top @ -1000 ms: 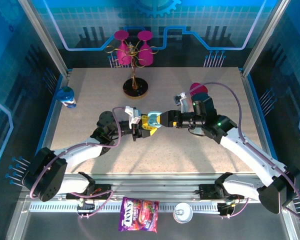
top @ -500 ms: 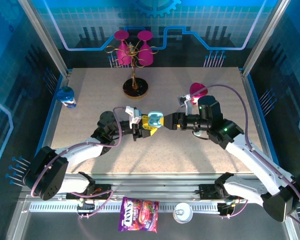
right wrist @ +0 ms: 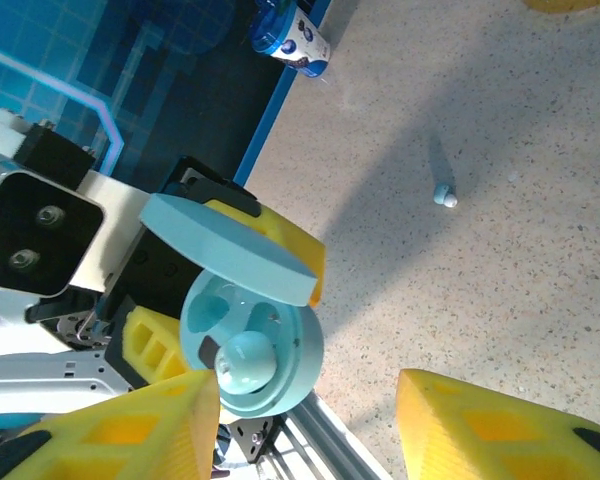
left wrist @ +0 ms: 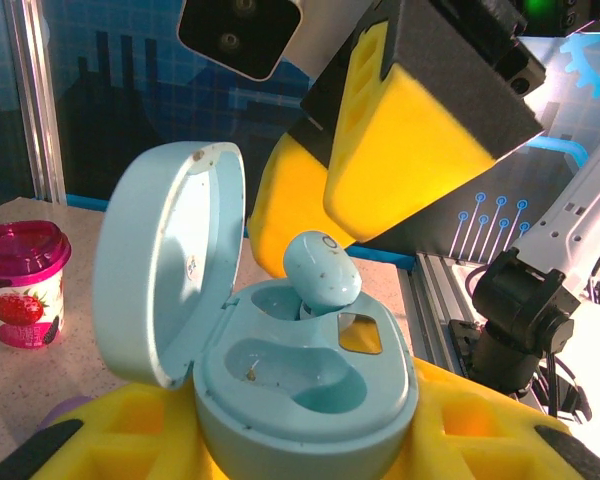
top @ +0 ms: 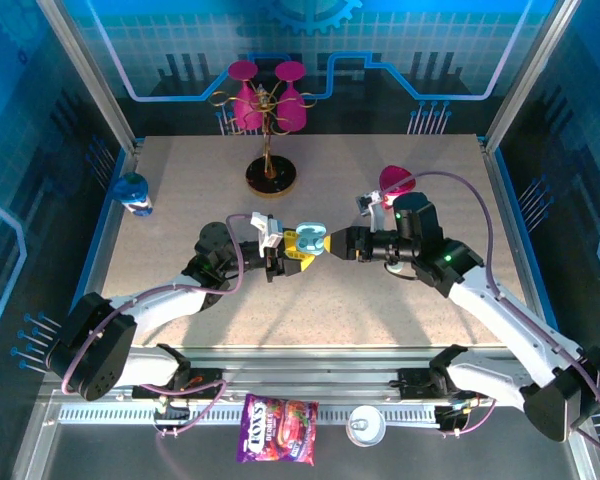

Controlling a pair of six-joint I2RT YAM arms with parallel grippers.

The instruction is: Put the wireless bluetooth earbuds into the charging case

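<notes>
1. A speckled beige table is carrying several things.
2. A black-based stand of pink glasses is standing toward its far edge.
3. A blue-and-white pot is sitting at the left edge.
4. A pink strawberry cup is standing on the right half.
5. A tiny light-blue earbud is lying by itself on bare tabletop.

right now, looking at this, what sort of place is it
Probably a robot lab test cell, not a home: a speckled table, aluminium frame posts around it, and blue circuit-print backdrop panels.
</notes>
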